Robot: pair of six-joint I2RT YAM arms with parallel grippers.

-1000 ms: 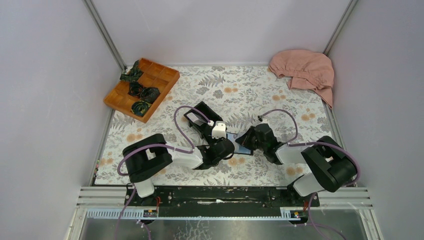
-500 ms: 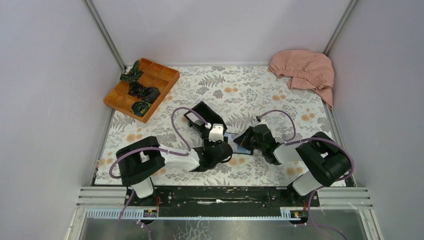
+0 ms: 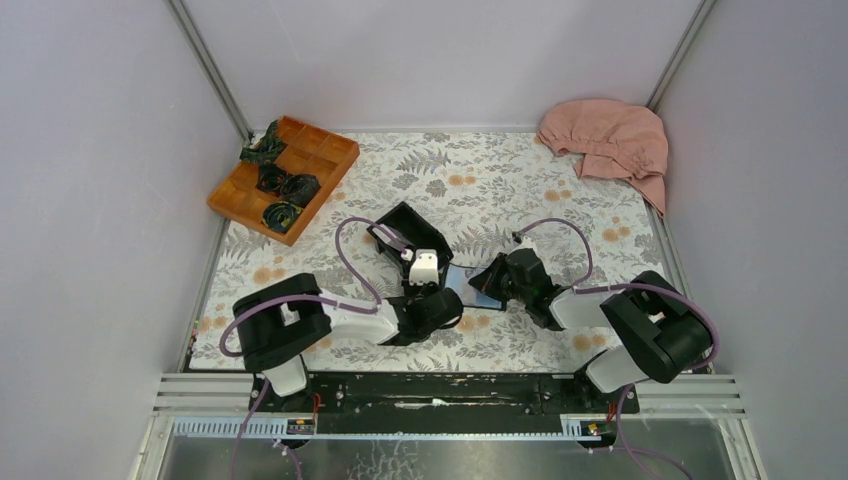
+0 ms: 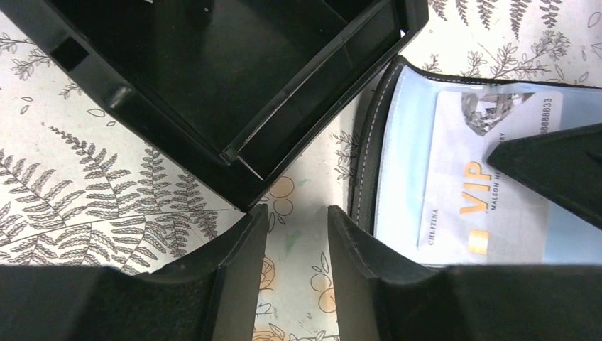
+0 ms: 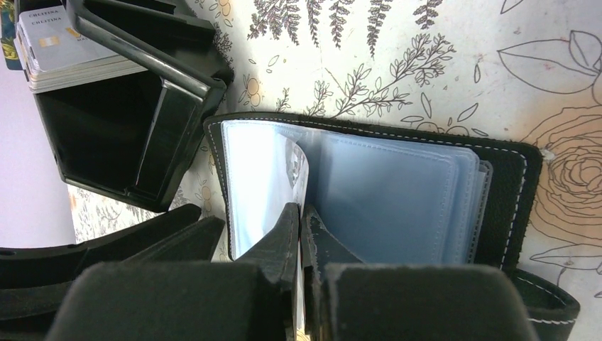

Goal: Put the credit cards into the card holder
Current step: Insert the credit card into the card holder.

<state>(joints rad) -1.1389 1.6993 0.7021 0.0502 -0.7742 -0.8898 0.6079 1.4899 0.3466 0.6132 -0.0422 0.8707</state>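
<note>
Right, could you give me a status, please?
Left gripper open, empty. Right gripper shut on card holder sleeve; one credit card inside. Black box close beside, nothing blocking.

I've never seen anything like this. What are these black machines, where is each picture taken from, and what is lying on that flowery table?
The machines are two robot arms, the left arm and the right arm, bolted at the table's near edge. Each ends in a two-fingered pincer. The wide picture comes from a camera overhead, and the two close-ups come from cameras on the wrists. On the table lie a black box holding a stack of cards, an open card holder with a VIP card in one pocket, a wooden tray and a pink cloth. The right pincer is shut, pinching a clear pocket leaf of the card holder. The left pincer is open and holds nothing.
</note>
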